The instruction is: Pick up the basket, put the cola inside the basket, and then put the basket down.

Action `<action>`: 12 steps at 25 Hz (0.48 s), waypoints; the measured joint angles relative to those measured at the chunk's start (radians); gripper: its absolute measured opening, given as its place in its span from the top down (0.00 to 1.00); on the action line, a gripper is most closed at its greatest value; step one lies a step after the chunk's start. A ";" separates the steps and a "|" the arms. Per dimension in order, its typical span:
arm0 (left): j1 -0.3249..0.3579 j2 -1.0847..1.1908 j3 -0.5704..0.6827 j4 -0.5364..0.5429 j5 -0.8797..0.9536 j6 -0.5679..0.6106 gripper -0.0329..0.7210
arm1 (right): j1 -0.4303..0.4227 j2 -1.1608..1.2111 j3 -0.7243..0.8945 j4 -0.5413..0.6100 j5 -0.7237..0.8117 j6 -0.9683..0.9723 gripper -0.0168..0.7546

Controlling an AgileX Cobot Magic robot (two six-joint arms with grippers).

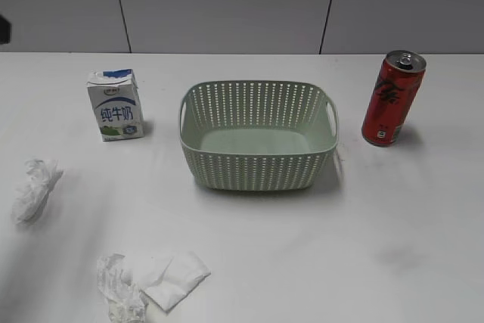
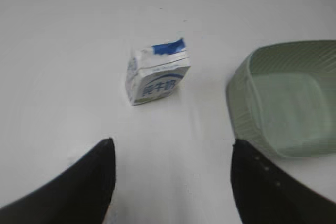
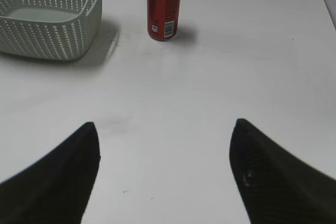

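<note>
Crumpled tissues (image 1: 151, 281) sit nearest on the white table (image 1: 340, 262), another wad (image 1: 34, 189) off at the left edge. Mid-table, the basket (image 1: 259, 135) rests flat with nothing in it. Cola (image 1: 392, 99) stands upright to its right, a clear gap between them; a milk carton (image 1: 115, 105) stands to its left. Left gripper (image 2: 170, 153) hangs spread wide and holding nothing, carton ahead of it, basket corner (image 2: 286, 106) ahead and to the right. Right gripper (image 3: 165, 132) is also parted and bare, well back from the cola (image 3: 165, 4), which stands far ahead and slightly left, with the basket (image 3: 52, 17) further left.
</note>
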State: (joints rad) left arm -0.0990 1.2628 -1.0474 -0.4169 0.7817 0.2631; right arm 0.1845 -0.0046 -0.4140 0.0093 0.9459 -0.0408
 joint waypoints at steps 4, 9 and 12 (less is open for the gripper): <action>-0.132 0.176 -0.164 0.031 0.022 -0.070 0.27 | 0.000 0.000 0.000 0.000 0.000 0.000 0.22; -0.308 0.382 -0.363 0.226 0.093 -0.247 0.27 | 0.000 0.000 0.000 0.000 0.000 0.000 0.22; -0.383 0.497 -0.467 0.328 0.136 -0.385 0.27 | 0.000 0.000 0.000 0.000 0.000 0.000 0.22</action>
State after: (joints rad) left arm -0.4822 1.7597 -1.5146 -0.0889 0.9175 -0.1216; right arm 0.1845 -0.0046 -0.4140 0.0093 0.9459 -0.0408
